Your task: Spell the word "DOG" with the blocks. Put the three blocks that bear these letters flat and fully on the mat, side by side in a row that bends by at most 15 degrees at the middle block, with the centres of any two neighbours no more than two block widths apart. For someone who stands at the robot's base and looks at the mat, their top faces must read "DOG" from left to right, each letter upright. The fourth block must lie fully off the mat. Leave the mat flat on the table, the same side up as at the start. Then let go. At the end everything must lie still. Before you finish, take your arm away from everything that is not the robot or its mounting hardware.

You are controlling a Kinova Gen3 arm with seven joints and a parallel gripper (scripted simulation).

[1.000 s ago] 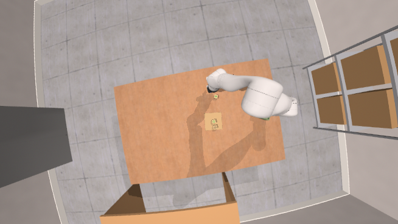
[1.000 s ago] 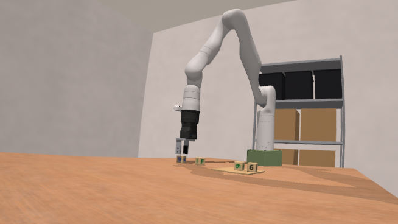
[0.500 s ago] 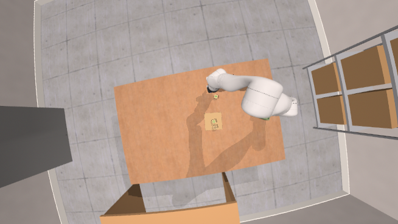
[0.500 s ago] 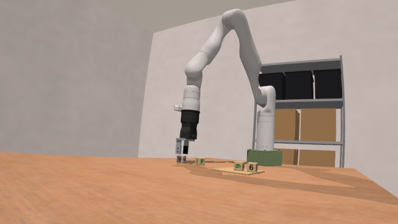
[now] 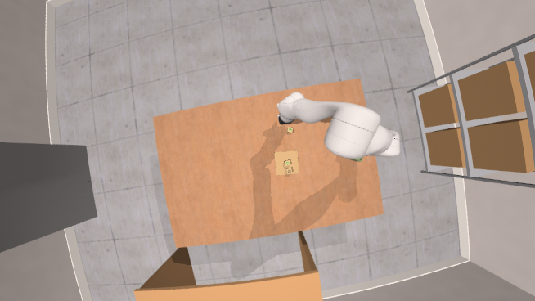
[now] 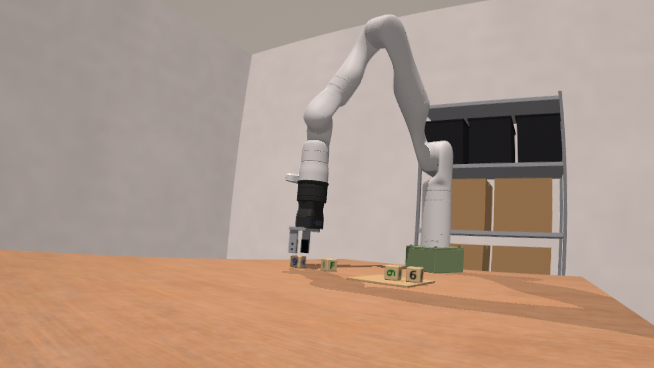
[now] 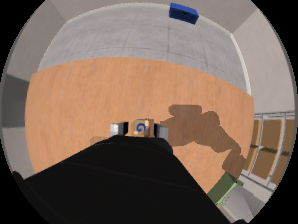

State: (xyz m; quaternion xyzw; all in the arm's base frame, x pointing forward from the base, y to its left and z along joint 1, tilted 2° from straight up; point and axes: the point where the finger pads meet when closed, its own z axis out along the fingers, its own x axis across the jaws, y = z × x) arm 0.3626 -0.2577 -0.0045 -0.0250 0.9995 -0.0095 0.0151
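My gripper (image 6: pixel 299 246) is open and empty, hanging just above a wooden block with blue letters (image 6: pixel 298 261) that lies on the table off the mat. In the wrist view this block (image 7: pixel 141 127) shows between the fingertips, below them. A block with green letters (image 6: pixel 328 265) lies beside it, also off the mat; it shows in the overhead view (image 5: pixel 289 129). The tan mat (image 5: pixel 283 163) lies flat near the table's middle, with two blocks on it: one with green marks (image 6: pixel 392 272) and one with dark marks (image 6: pixel 414 274).
The arm's green base (image 6: pixel 434 258) stands behind the mat. A metal shelf with cardboard boxes (image 6: pixel 505 200) stands behind the table. An open cardboard box (image 5: pixel 233 274) sits on the floor by the table's edge. A dark cabinet (image 5: pixel 41 192) stands to one side.
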